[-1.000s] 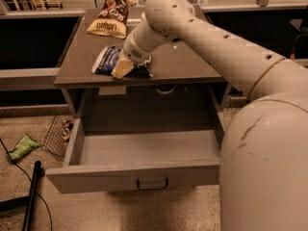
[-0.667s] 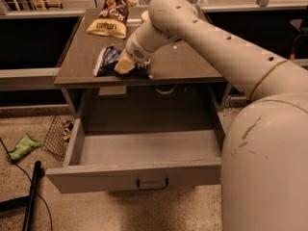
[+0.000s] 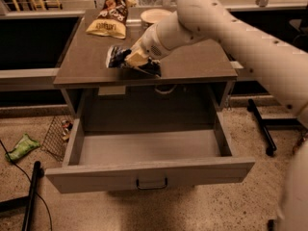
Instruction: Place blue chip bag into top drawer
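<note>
The blue chip bag [image 3: 116,57], dark blue with white patches, is crumpled in my gripper [image 3: 137,61] and lifted a little off the grey cabinet top [image 3: 82,66], near its front edge. The gripper is shut on the bag's middle, with a cream fingertip [image 3: 135,59] across it. The top drawer [image 3: 149,173] is pulled fully open below and in front, its grey inside bare, with a small dark handle [image 3: 151,185] at the centre of its front panel. My white arm [image 3: 231,28] reaches in from the right.
A yellow-and-brown chip bag [image 3: 109,18] and a pale round bowl [image 3: 155,16] sit at the back of the cabinet top. A wire basket [image 3: 58,134] and a green wrapper [image 3: 21,147] lie on the floor at the left. Dark pole legs [image 3: 260,124] stand at the right.
The gripper has closed on the blue chip bag, bunched it up and raised it slightly off the cabinet top, shifting a little right. The drawer has not moved.
</note>
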You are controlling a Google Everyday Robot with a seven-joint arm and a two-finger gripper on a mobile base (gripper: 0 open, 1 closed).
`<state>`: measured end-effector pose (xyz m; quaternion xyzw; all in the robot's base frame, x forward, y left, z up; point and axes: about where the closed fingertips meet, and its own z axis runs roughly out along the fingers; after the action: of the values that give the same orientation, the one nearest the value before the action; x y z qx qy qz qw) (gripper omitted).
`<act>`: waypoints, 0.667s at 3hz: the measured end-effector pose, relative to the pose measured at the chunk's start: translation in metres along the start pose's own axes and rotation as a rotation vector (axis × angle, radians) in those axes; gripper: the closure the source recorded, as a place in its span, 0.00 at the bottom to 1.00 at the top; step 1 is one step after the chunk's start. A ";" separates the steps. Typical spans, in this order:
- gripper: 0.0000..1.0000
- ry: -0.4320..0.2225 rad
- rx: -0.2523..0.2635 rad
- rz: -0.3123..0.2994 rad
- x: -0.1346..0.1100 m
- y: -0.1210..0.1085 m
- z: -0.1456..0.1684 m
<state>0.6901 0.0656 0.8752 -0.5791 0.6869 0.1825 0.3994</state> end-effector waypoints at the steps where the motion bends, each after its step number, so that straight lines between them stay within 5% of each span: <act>1: 1.00 -0.061 -0.026 0.016 0.003 0.034 -0.045; 2: 1.00 -0.125 -0.149 0.038 0.008 0.076 -0.054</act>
<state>0.6007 0.0418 0.8867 -0.5816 0.6561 0.2762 0.3936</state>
